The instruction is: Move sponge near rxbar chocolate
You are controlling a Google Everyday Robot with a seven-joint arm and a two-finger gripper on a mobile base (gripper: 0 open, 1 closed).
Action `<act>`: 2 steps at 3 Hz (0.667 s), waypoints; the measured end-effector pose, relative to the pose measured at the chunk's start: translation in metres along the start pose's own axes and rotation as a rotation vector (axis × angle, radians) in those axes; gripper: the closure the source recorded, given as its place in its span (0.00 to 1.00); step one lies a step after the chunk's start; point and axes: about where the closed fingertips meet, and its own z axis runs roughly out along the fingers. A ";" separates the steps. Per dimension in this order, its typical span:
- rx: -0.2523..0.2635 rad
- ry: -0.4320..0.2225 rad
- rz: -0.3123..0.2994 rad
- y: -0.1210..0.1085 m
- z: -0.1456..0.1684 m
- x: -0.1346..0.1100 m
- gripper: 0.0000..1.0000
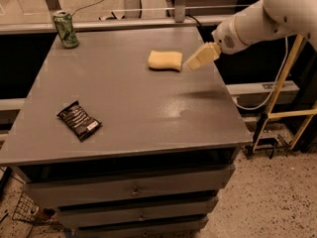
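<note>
The pale yellow sponge lies flat on the grey table top, toward the far right. The black rxbar chocolate lies near the front left edge, far from the sponge. My gripper, with cream-coloured fingers, reaches in from the right on a white arm. Its tip is just right of the sponge, a little above the table and apart from it. It holds nothing.
A green drink can stands at the far left corner of the table. The table has drawers below its front. A yellow-legged stand and cables are on the floor to the right.
</note>
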 end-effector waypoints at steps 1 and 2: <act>-0.022 -0.039 0.047 -0.003 0.025 0.003 0.00; -0.049 -0.071 0.060 -0.001 0.045 0.000 0.00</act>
